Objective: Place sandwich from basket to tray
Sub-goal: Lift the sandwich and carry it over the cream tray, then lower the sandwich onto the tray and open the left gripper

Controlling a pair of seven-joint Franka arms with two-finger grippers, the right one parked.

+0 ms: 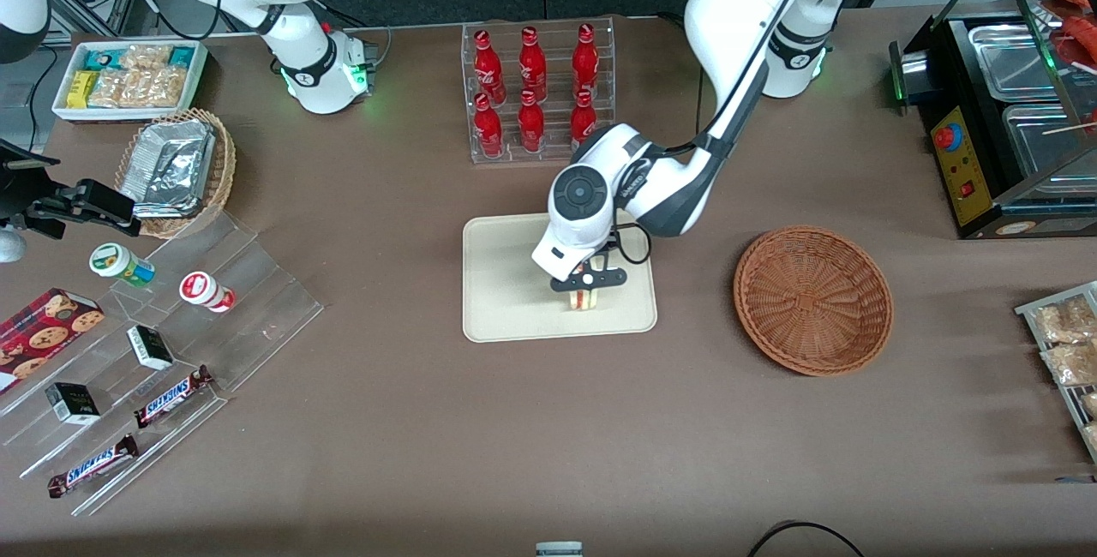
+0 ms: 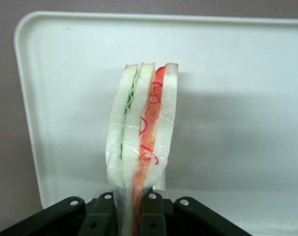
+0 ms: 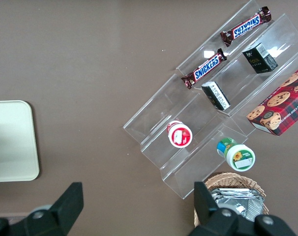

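The pincer [image 1: 588,280] hangs over the tray [image 1: 497,300], clamped on the sandwich [image 1: 582,296] — its fingers [image 2: 151,216] pinch the wedge's narrow end, cut edge showing red and green layers. The basket [image 1: 812,300] sits on the worktop [image 1: 548,437] beside the tray, toward the working arm's end.

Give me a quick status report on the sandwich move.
Gripper over the tray, shut on the sandwich. Basket empty. Nothing in the way.

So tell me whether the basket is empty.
Empty: the basket shows bare wicker. The hand is shut on the sandwich over the tray.
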